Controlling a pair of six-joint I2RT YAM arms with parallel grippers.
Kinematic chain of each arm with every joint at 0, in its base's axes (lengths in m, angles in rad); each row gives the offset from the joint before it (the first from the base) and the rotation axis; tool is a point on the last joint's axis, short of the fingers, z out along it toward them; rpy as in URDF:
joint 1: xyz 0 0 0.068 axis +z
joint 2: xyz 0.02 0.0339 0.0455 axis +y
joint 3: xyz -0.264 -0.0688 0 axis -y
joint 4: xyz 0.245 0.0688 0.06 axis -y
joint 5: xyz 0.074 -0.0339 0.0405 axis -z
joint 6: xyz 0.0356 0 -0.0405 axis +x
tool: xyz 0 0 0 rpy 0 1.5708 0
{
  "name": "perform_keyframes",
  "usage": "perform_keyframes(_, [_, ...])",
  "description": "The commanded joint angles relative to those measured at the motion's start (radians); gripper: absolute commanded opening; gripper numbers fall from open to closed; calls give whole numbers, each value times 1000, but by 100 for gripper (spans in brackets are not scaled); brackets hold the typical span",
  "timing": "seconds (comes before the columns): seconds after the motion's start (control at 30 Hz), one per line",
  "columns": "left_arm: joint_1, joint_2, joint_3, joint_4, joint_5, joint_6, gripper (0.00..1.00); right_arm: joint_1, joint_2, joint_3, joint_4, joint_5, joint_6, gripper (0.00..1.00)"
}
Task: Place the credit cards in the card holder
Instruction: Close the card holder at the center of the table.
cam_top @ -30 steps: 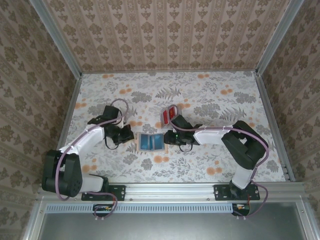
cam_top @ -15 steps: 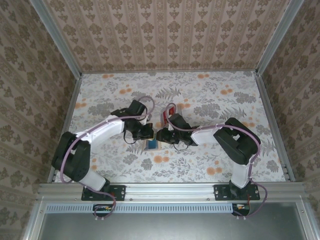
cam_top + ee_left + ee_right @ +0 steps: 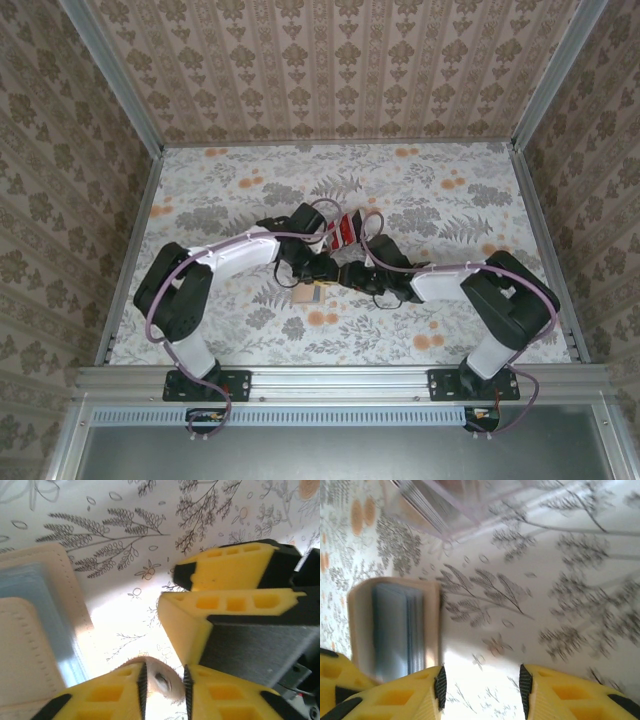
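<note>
The tan card holder [image 3: 310, 293] lies folded on the floral table, just in front of both grippers. My left gripper [image 3: 322, 268] hovers at its far right corner. In the left wrist view the card holder [image 3: 30, 640] shows its blue-grey lining at the left. My left gripper [image 3: 164, 674] stands slightly open, with a tan rounded snap tab [image 3: 162, 681] loose in the gap. My right gripper [image 3: 350, 275] is open over bare table, and its yellow fingers [image 3: 230, 575] sit close by. The right wrist view has the card holder [image 3: 395, 625] beside my open right gripper [image 3: 481, 680]. Red credit cards [image 3: 340, 231] stand behind the grippers.
A clear plastic stand [image 3: 427, 507] holds the cards on edge, just beyond the card holder. The two arms meet nose to nose at the table's middle. Patterned walls [image 3: 330, 70] and metal rails [image 3: 135, 240] enclose the floral table [image 3: 450, 190].
The left arm swung right to the middle. The card holder, spread open a second ago, is now folded and smaller. The left jaws have parted from shut, and the right jaws have widened.
</note>
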Motion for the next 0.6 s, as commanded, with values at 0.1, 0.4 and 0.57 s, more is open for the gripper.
perform_keyframes(0.1, [-3,-11,73,-68,-87,36,40,10,-58,-2,-132,-10,-42,47])
perform_keyframes(0.4, [23,-175,160,-196,-119,63,49,10,-39,-7,-146,18,-40,47])
perform_keyframes(0.57, [176,-336,-7,-205,-163,66,46,22,-20,9,-143,8,-29,48])
